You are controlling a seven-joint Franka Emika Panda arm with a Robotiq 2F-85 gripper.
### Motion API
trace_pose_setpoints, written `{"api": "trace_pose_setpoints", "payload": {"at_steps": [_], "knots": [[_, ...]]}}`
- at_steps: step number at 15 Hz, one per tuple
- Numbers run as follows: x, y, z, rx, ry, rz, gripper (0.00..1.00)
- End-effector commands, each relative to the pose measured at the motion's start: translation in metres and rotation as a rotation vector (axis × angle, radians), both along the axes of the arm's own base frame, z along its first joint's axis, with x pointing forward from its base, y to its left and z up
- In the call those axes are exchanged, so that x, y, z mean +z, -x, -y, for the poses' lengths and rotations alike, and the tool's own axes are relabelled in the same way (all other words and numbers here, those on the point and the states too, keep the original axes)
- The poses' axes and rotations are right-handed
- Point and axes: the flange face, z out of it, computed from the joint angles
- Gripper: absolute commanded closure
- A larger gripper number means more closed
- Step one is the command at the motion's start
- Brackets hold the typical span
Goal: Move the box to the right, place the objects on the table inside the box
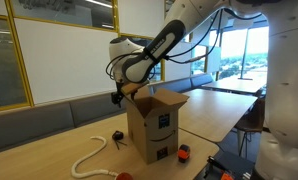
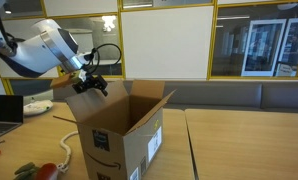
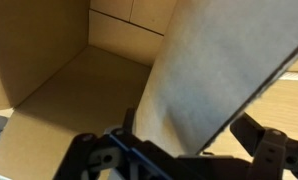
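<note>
Pincer (image 3: pixel 179 150) wide open and gripping nothing, its jaws straddling an upright flap (image 3: pixel 219 70) of the box (image 1: pixel 154 125), which stands on the table (image 1: pixel 49 150) with the rope (image 1: pixel 89 155) lying at its eight o'clock and a small black item (image 1: pixel 117 135) at nine. If I close on this thin card and pull sideways, I judge the flap may bend or tear, or the tall box may tip rather than slide.

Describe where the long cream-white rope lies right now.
In an exterior view the long cream-white rope lies curled on the light-brown wooden table, to the image's left of the brown cardboard box, with a small black item near its upper end.
</note>
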Motion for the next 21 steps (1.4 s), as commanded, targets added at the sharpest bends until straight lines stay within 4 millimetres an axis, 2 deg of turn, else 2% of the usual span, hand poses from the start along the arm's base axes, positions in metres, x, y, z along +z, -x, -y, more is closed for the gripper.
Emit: {"api": "trace_pose_setpoints", "payload": {"at_steps": [1, 8, 10, 15, 21], "knots": [[0.003, -0.019, -0.006, -0.031, 0.023, 0.015, 0.34], [0.005, -0.030, -0.002, -0.080, 0.054, 0.021, 0.89], [0.006, -0.033, 0.005, -0.106, 0.094, 0.030, 0.99], [0.002, -0.038, 0.043, -0.222, 0.232, 0.064, 0.99], [0.016, -0.040, 0.117, -0.431, 0.323, 0.084, 0.99]]}}
